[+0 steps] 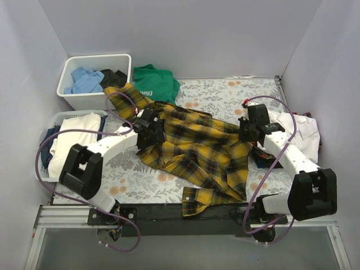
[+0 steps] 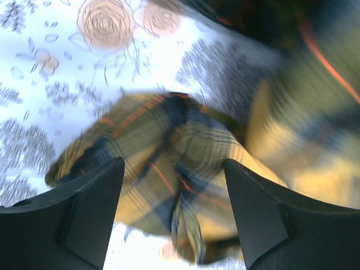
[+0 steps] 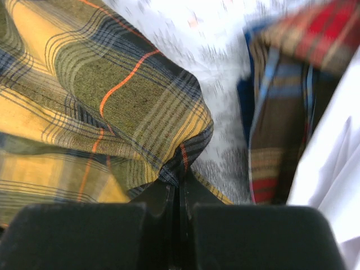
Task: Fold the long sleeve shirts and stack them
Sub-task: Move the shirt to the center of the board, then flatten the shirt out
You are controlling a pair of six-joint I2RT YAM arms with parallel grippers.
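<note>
I judge the folding barely begun: the plaid shirt [image 1: 191, 149] lies sprawled, my right gripper [image 3: 180, 187] pinched shut on its edge, my left gripper [image 2: 174, 188] open astride a bunched corner, the white shirt [image 1: 301, 132] waiting aside.

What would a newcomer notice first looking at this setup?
The big yellow-and-black plaid shirt sprawls crumpled across the middle of the floral table. The right gripper is pinched shut on its right edge, while the left gripper hangs open over its left part. A green T-shirt lies at the back.
</note>
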